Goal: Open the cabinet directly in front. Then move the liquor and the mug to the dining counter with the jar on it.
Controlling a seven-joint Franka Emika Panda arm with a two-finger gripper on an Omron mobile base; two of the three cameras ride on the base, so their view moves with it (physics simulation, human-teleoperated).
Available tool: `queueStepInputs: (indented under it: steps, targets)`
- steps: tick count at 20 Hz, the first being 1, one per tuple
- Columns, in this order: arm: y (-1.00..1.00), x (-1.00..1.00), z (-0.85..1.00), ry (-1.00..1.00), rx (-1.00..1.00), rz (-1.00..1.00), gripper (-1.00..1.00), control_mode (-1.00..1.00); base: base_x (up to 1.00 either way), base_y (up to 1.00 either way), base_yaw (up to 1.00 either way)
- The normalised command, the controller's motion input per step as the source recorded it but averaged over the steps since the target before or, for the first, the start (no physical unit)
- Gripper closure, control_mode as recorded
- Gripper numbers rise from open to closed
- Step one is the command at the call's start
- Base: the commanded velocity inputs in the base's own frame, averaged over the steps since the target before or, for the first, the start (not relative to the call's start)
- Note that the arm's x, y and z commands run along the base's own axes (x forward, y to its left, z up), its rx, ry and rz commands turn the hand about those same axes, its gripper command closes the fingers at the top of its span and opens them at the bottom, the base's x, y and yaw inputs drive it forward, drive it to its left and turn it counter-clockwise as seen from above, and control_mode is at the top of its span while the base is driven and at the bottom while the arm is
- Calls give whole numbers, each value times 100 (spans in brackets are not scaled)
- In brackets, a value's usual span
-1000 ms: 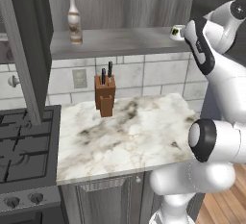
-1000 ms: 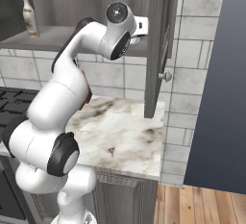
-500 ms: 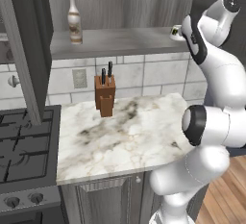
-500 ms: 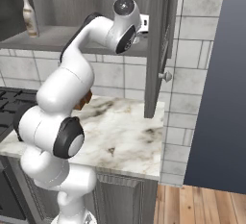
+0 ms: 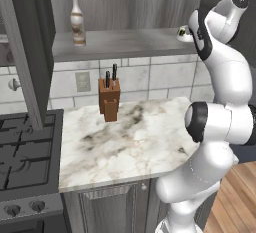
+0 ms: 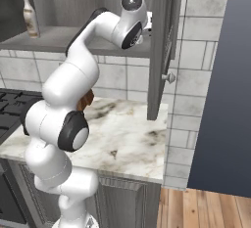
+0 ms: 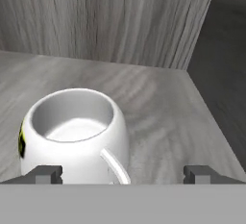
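The cabinet (image 5: 130, 7) stands open, its left door (image 5: 24, 52) and right door (image 6: 164, 36) swung out. On its shelf (image 5: 125, 44) the liquor (image 5: 77, 21) stands upright at the left; the same pale bottle (image 6: 30, 15) is at the far left of the right base view. The white mug (image 7: 77, 129) sits at the shelf's right end (image 5: 183, 33), its handle turned toward the hand. My gripper (image 7: 124, 175) is open just in front of it. The mug lies left of centre between the fingertips (image 7: 45, 174), untouched. The dining counter and the jar are out of view.
A brown knife block (image 5: 109, 99) stands at the back of the small marble worktop (image 5: 130, 142), below the shelf. A dark stove (image 5: 25, 152) adjoins it on the left. The right door's knob (image 6: 170, 78) juts out beside my raised arm. The cabinet's side wall (image 7: 221, 74) is close on the right.
My arm has stretched upward, and the hand has gone further in at the right end of the shelf, toward the mug. The jaws have stayed open. Bottle and mug have not moved.
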Motion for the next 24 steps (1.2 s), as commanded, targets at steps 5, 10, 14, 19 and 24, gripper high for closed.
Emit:
queueStepInputs:
  steps: [5, 10, 14, 19, 24]
  targets:
    - [0, 10, -20, -1, 0, 0, -100, -100, 0, 0, 0]
    - [0, 11, -27, 0, 2, 0, -100, -100, 0, 0, 0]
    - [0, 19, -17, -2, 0, 0, -100, -100, 0, 0, 0]
    - [0, 19, -28, -4, 2, 0, -100, -100, 0, 0, 0]
    - [0, 15, -18, 0, 4, 0, -100, -100, 0, 0, 0]
